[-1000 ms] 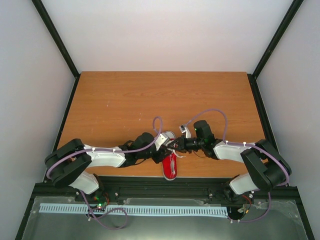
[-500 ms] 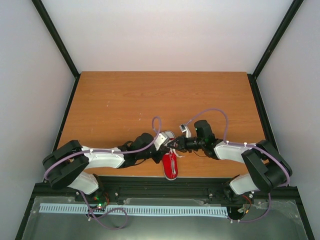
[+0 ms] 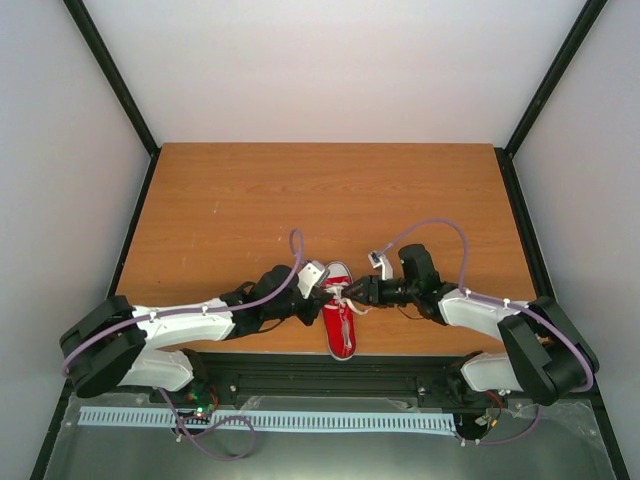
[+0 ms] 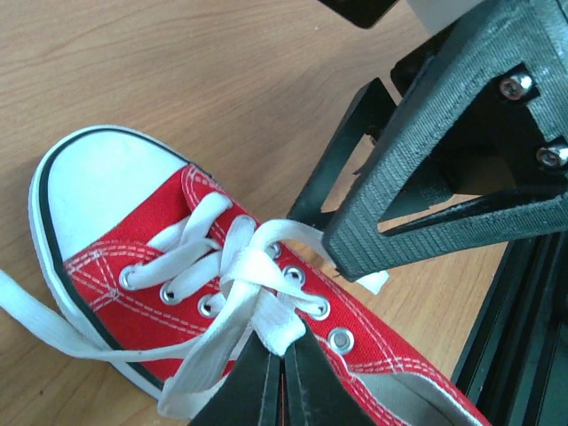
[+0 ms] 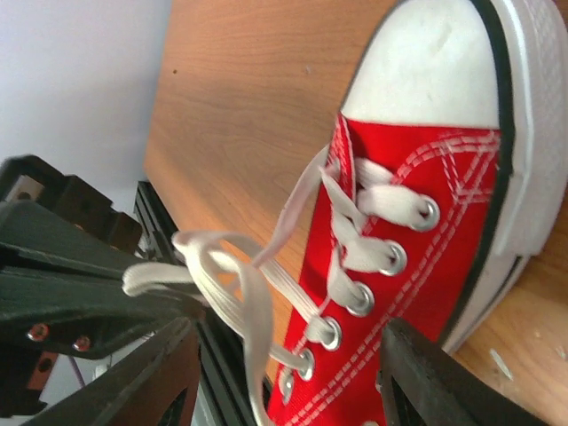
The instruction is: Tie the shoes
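Left gripper (image 4: 282,355): jaws pinched on the lace (image 4: 253,275).
Right gripper (image 5: 284,390): jaws parted, gripping nothing.
Sneaker (image 4: 146,213): lying just below both jaws.
Tip: pull the lace steady and low, or the sneaker drags.

1 sneaker (image 3: 341,335), 1 lace (image 4: 248,266), 1 tbl (image 3: 300,200) — 2 grippers: L gripper (image 4: 283,368), R gripper (image 3: 356,292).

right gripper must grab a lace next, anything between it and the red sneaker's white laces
Nothing visible does. The open right gripper faces the white laces of the red canvas sneaker directly; the left gripper, shut on one lace, is beyond them.
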Controlling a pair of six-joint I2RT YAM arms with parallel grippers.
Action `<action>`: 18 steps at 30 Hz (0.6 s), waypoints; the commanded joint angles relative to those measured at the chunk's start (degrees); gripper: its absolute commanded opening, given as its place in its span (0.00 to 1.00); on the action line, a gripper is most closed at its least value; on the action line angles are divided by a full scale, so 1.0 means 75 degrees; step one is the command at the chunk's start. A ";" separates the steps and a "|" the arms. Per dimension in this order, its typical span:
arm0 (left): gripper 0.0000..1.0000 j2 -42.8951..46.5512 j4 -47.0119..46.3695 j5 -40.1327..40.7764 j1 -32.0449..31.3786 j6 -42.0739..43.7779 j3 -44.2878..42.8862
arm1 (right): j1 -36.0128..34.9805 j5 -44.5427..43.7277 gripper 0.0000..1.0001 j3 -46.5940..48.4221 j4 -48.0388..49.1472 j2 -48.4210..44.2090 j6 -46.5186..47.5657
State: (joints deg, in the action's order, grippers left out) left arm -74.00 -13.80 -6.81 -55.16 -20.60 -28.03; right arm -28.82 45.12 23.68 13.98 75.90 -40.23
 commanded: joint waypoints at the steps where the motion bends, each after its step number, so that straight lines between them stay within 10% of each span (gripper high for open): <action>1: 0.01 0.0221 0.0762 -0.0127 -0.0074 -0.0253 -0.0412 | 0.0046 -0.0106 0.57 -0.0146 -0.0458 -0.0228 0.1065; 10: 0.01 0.0228 0.1428 -0.0579 -0.0061 -0.0445 -0.0981 | -0.0001 0.0524 0.53 0.0063 -0.0962 -0.0119 0.2042; 18: 0.01 -0.0006 0.1617 -0.1614 -0.0052 -0.1389 -0.1838 | -0.0012 0.0187 0.03 0.0012 -0.1226 -0.0215 0.2238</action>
State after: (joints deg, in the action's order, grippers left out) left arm -73.34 -2.79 -13.85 -55.13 -26.09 -36.77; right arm -28.86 47.94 23.20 5.67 75.20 -25.45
